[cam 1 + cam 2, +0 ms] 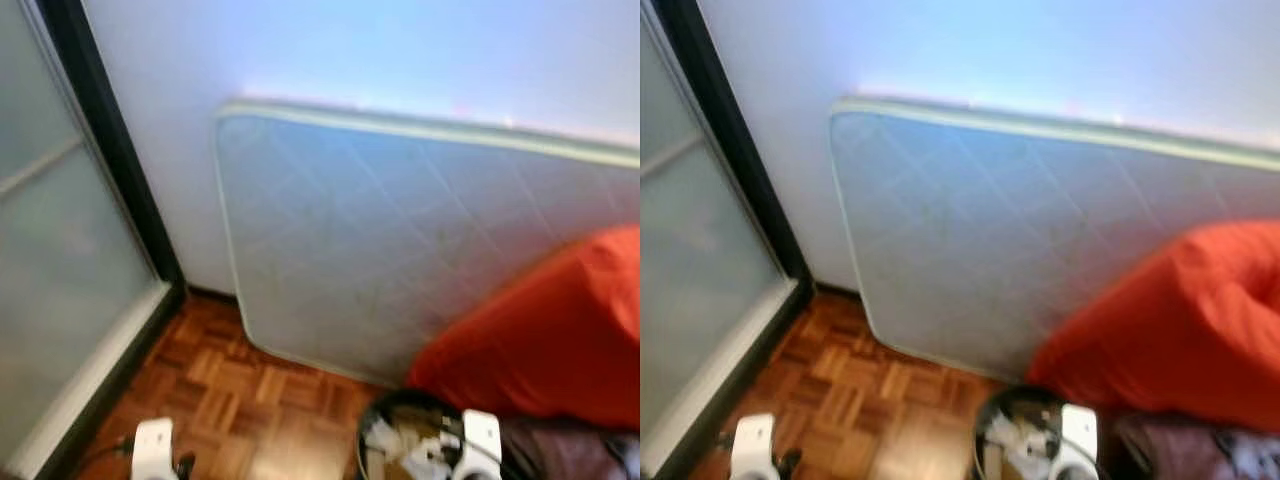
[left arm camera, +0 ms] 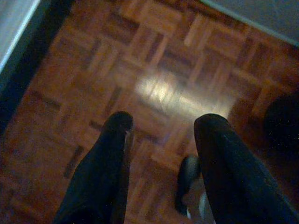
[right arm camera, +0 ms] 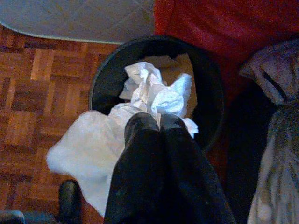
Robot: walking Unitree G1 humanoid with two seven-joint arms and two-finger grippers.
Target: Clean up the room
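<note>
The right gripper [image 3: 154, 122] clamped crumpled white tissue paper [image 3: 100, 144] directly above the round black wastebasket [image 3: 105, 74], left gripper [image 2: 163, 128] spread and empty. Disposal step, I'd say; release comes next.

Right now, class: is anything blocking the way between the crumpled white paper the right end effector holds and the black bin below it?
Nothing visible does. The right end effector grips the crumpled white paper directly above the open black bin, which already holds paper scraps.
</note>
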